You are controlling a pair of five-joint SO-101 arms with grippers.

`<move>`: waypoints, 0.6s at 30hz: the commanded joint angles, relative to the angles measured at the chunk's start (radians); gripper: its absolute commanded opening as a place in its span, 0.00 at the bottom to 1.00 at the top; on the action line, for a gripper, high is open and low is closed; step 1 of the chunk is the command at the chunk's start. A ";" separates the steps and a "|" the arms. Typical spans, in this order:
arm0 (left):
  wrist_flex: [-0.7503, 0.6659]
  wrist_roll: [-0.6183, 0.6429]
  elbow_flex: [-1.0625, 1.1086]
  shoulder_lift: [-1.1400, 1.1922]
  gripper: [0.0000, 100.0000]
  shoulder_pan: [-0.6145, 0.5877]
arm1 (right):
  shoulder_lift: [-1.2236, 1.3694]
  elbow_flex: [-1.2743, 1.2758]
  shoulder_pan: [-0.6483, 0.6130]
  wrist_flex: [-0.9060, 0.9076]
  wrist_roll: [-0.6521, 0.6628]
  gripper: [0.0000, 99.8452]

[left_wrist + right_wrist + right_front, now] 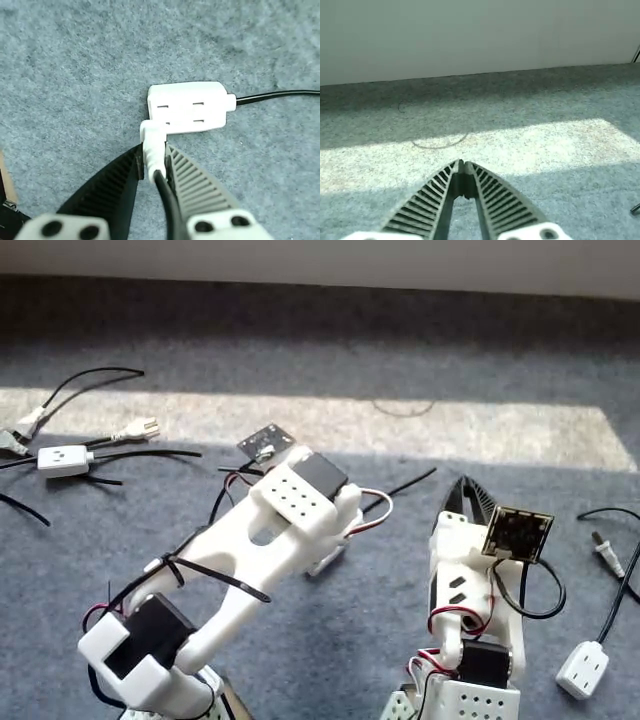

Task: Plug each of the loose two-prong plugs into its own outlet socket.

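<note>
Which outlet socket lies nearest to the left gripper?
The socket right by the plug that the left gripper holds; the two others lie far off at either side.

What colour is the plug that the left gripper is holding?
The plug is white, its cord black; clearest in the left wrist view.

The grey floor (60, 75) is covered in rough, matt carpet pile, kinda fuzzy. The white rectangular plastic outlet block (187, 107) looks smooth with a slight sheen, same for the small white plastic plug (150, 132). Its black cable (167, 200) is smooth and rubbery-looking. Both the left gripper (154, 154) and the right gripper (462, 172) have ribbed black jaws in matt plastic. The white arm shells (270, 540) are matt plastic too.
</note>
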 commanded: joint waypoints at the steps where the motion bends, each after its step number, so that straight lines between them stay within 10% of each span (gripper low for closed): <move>1: -0.021 -0.002 -0.004 -0.004 0.01 0.012 | -0.001 0.154 0.007 0.002 -0.009 0.01; 18: -0.075 -0.097 0.007 -0.004 0.01 -0.051 | 0.001 0.154 0.007 0.002 -0.009 0.01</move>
